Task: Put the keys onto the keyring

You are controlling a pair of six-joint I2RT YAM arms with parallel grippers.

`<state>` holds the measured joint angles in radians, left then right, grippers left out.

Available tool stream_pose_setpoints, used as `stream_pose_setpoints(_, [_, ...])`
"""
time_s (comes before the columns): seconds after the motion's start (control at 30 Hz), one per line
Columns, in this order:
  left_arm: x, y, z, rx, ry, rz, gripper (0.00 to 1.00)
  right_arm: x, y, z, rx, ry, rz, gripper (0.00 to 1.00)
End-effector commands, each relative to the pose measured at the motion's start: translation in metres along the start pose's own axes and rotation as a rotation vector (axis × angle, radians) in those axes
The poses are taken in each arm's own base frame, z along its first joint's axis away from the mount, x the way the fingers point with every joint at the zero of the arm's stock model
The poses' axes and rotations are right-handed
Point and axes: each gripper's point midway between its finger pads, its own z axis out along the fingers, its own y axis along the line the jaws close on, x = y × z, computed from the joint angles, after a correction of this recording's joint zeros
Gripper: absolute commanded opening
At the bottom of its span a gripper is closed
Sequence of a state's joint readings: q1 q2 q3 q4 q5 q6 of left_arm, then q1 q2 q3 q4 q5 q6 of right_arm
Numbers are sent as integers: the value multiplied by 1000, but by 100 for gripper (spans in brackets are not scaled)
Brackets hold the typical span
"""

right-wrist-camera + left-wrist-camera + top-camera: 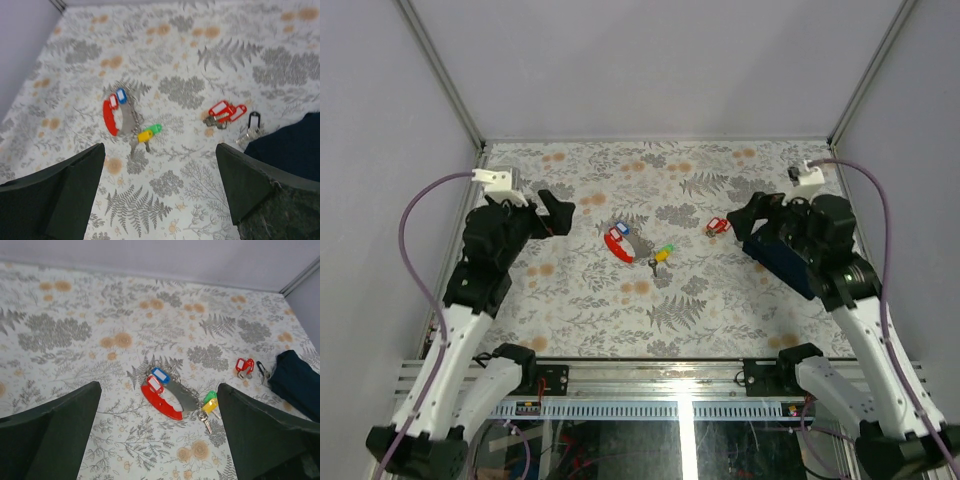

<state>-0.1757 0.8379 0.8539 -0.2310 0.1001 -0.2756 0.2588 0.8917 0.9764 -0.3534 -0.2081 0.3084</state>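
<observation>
The keyring (617, 244), a red curved clip with a grey metal loop, lies mid-table. A red-tagged and a blue-tagged key (158, 380) sit at one end of it. A green-tagged and a yellow-tagged key (210, 401) sit at the other end. Further right lie red-tagged keys (717, 226) and a black-tagged key (253, 121), loose on the cloth-patterned table. My left gripper (556, 213) hovers open to the left of the keyring (162, 402). My right gripper (748, 215) hovers open, right of the red-tagged keys (224, 111). Neither holds anything.
A dark navy folded cloth (782, 262) lies under my right arm, next to the black-tagged key (263, 371). Grey walls close in the table on the left, back and right.
</observation>
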Motion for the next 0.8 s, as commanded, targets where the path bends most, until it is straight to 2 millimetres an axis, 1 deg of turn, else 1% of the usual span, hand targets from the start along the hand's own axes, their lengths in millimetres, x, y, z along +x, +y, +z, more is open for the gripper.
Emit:
stream_pose_setpoints(0.0, [-9,10,-33,-88,-82,104,100,-40,7,-45,15,-238,-39,99])
stream_pose_setpoints(0.07, [-7,18,-44,-129,-93,101,100,-44,-4,-60,75,-308,-40,99])
stream_pose_setpoints(0.13, [-7,28,-54,-186,-118,70,100,-43,-10,-71,109,-358,-44,99])
stream_pose_setpoints(0.23, [-3,38,-69,-234,-180,-2,100,-33,-12,-78,105,-392,-39,99])
stream_pose_setpoints(0.27, [-1,40,-73,-235,-201,-20,100,-29,-13,-78,103,-397,-35,99])
stream_pose_setpoints(0.3, [7,43,-73,-237,-203,-32,100,-22,-16,-75,105,-389,-29,99])
stream_pose_setpoints(0.37, [13,46,-75,-236,-225,-58,100,-13,-20,-70,110,-378,-17,99])
stream_pose_setpoints(0.47, [12,46,-77,-239,-233,-66,100,-1,-26,-63,125,-350,-1,99])
stream_pose_setpoints(0.57, [13,52,-76,-277,-215,-57,100,3,-30,-60,138,-340,4,99])
stream_pose_setpoints(0.77, [14,54,-72,-288,-205,-46,100,2,-34,-59,159,-339,-13,99])
